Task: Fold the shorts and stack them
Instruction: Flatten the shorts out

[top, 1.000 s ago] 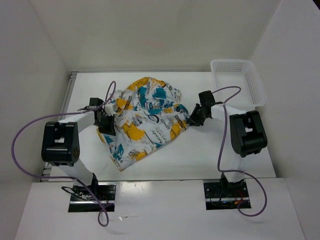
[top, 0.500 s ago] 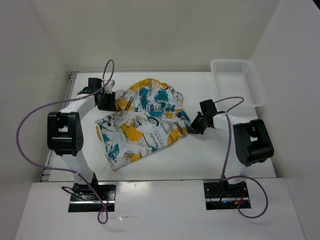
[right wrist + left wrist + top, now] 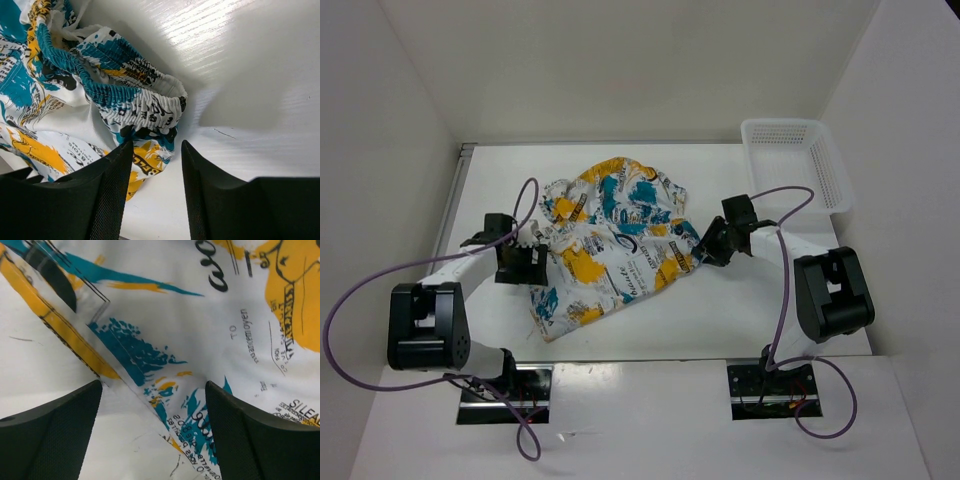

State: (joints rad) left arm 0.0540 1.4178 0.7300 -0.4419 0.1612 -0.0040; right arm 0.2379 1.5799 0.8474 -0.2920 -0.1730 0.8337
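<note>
The shorts point(image 3: 610, 245), white with teal and yellow blotches and black lettering, lie crumpled and partly spread on the white table point(image 3: 720, 310). My left gripper point(image 3: 527, 262) stands open at their left edge. In the left wrist view the left gripper point(image 3: 152, 407) straddles a hem of the shorts point(image 3: 200, 315) without touching it. My right gripper point(image 3: 706, 250) is at their right edge. In the right wrist view the right gripper point(image 3: 156, 170) is open, and the ruffled elastic waistband point(image 3: 135, 105) lies just beyond its fingertips, with a yellow fold by the left finger point(image 3: 100, 195).
A white plastic mesh basket point(image 3: 795, 160) stands at the back right corner of the table. White walls close in the table on the left, back and right. Purple cables loop off both arms.
My left gripper opened, let go of the shorts and shifted a little at their left edge. My right gripper opened off the waistband. The shorts settled flatter.
</note>
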